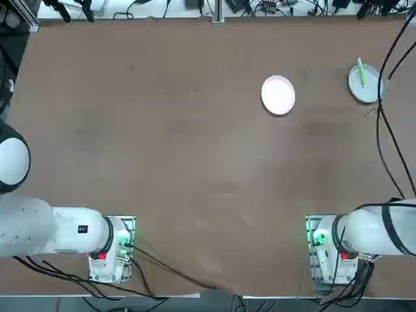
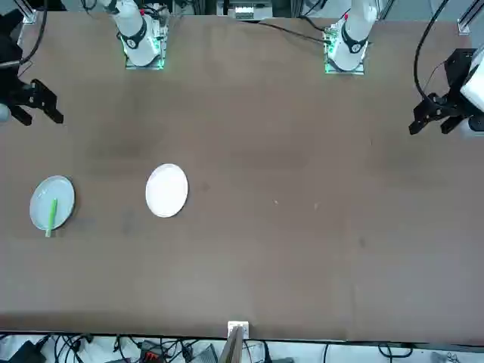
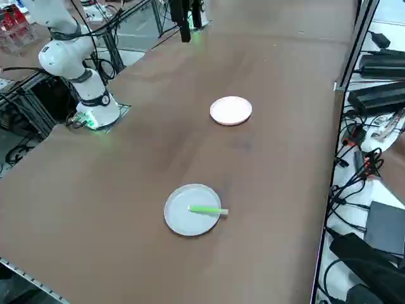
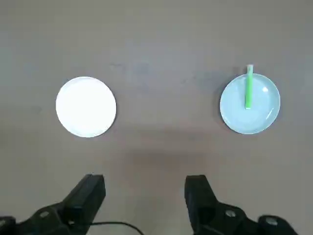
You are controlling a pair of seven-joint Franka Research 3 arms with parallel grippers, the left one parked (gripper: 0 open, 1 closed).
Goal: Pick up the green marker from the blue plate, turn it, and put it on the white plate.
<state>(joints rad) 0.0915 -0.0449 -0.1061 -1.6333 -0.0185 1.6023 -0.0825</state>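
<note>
The green marker (image 1: 363, 72) lies on the blue plate (image 1: 358, 85), one end poking out over the rim on the side away from the robot bases! The white plate (image 1: 278, 95) sits well apart, to the robot's left, with nothing on it. And the right gripper (image 4: 145, 188) hangs above the table (image 1: 195, 162), fingers spread wide, holding nothing.

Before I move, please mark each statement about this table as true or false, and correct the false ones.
1. The green marker reaches past the blue plate's rim. True.
2. The two plates touch. False: the white plate stands apart from the blue one.
3. The right gripper is open above the table. True.
4. The marker is between the fingers. False: it rests on the blue plate.
</note>
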